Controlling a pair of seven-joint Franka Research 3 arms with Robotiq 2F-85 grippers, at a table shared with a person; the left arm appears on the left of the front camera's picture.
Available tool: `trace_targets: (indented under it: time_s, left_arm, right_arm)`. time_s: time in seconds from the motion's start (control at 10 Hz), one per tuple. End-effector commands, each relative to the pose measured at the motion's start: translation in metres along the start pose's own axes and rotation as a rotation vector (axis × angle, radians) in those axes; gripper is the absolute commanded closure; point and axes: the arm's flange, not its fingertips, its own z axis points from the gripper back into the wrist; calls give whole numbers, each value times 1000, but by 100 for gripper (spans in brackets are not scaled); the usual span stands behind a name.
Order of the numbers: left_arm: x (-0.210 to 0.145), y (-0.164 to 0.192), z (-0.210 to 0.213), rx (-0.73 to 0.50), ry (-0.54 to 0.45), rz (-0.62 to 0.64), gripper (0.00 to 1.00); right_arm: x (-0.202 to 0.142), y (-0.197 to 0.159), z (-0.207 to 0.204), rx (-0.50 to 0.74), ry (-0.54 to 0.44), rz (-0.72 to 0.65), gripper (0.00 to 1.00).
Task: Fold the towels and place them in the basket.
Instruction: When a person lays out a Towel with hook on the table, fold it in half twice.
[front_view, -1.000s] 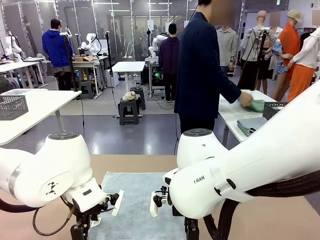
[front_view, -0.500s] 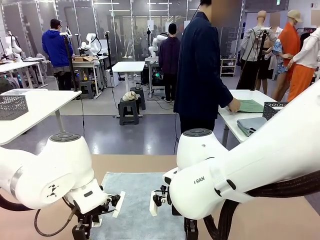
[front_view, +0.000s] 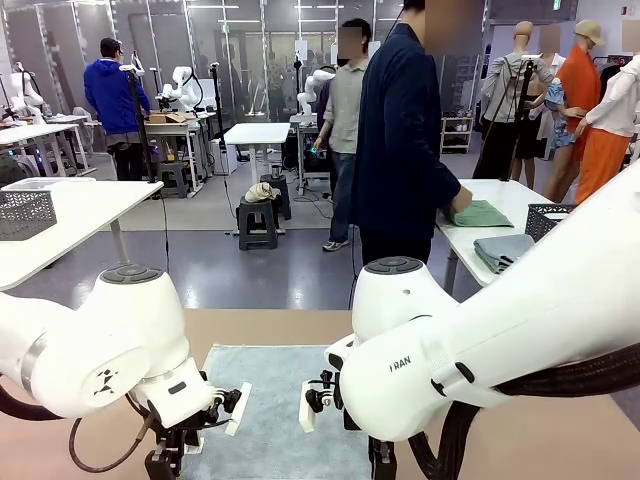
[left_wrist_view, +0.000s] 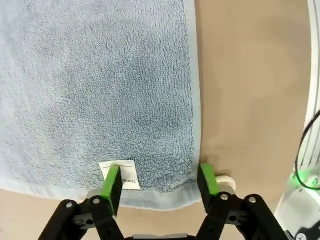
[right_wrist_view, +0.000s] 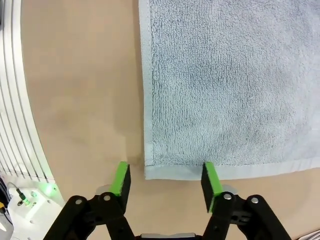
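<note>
A pale grey-blue towel (front_view: 270, 400) lies flat on the tan table between my two arms. My left gripper (left_wrist_view: 159, 181) is low over one near corner. Its green fingers (left_wrist_view: 112, 182) stand apart, one on the white label (left_wrist_view: 125, 175) and one at the towel's side edge by the corner loop (left_wrist_view: 223, 179). My right gripper (right_wrist_view: 165, 180) straddles the other near corner of the towel (right_wrist_view: 220, 90). Its jaws are apart, one finger on bare table and one at the hem. Nothing is gripped. The basket is on the left table.
The tan table (front_view: 560, 430) has bare room beside the towel. Across the aisle a person folds a green cloth (front_view: 483, 213) at a white table holding a dark mesh bin (front_view: 552, 217). A grey mesh bin (front_view: 25, 212) sits on the left table.
Both grippers' jaws have narrowed around the towel's near corners. The arms have barely shifted. The person at the far table has kept handling the green cloth.
</note>
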Motion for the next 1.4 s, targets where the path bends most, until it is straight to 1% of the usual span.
trace_targets:
  time_s: [0.0, 0.1, 0.3, 0.4, 0.5, 0.6, 0.7, 0.8, 0.9, 1.0, 1.1, 1.2, 1.3]
  left_arm:
    - [-25, -43, -9, 18, 11, -10, 39]
    - [-25, -42, -8, 11, 11, -7, 42]
    - [-25, -41, -7, 4, 15, -2, 42]
    - [-25, -41, -7, 6, 14, -4, 42]
    - [-23, -41, -7, 7, 15, -7, 56]
    - [-22, -41, -6, 2, 16, -8, 62]
    - [-21, -40, -6, 5, 16, -9, 76]
    - [-21, -40, -5, 7, 17, -10, 82]
    - [-21, -40, -5, 6, 19, -11, 96]
    - [-20, -40, -5, 5, 19, -12, 100]
    - [-20, -40, -5, 4, 19, -12, 100]
    - [-20, -40, -5, 5, 19, -11, 100]
    - [-20, -40, -5, 6, 18, -11, 100]
  right_arm:
    - [4, -3, -4, -25, 12, -26, 44]
    - [4, -3, -3, -27, 12, -26, 44]
    - [4, -3, -3, -26, 10, -26, 44]
    - [3, -3, -4, -21, 7, -25, 48]
    - [4, -3, -4, -16, 6, -27, 64]
    - [4, -4, -4, -16, 5, -28, 68]
    - [4, -4, -3, -17, 4, -29, 83]
    - [3, -5, -4, -18, 3, -30, 68]
    - [3, -4, -4, -21, 2, -31, 100]
    - [2, -4, -5, -22, -1, -32, 87]
    - [2, -4, -4, -22, -3, -31, 100]
    - [3, -5, -4, -22, -2, -28, 96]
    - [3, -5, -3, -20, 0, -25, 100]
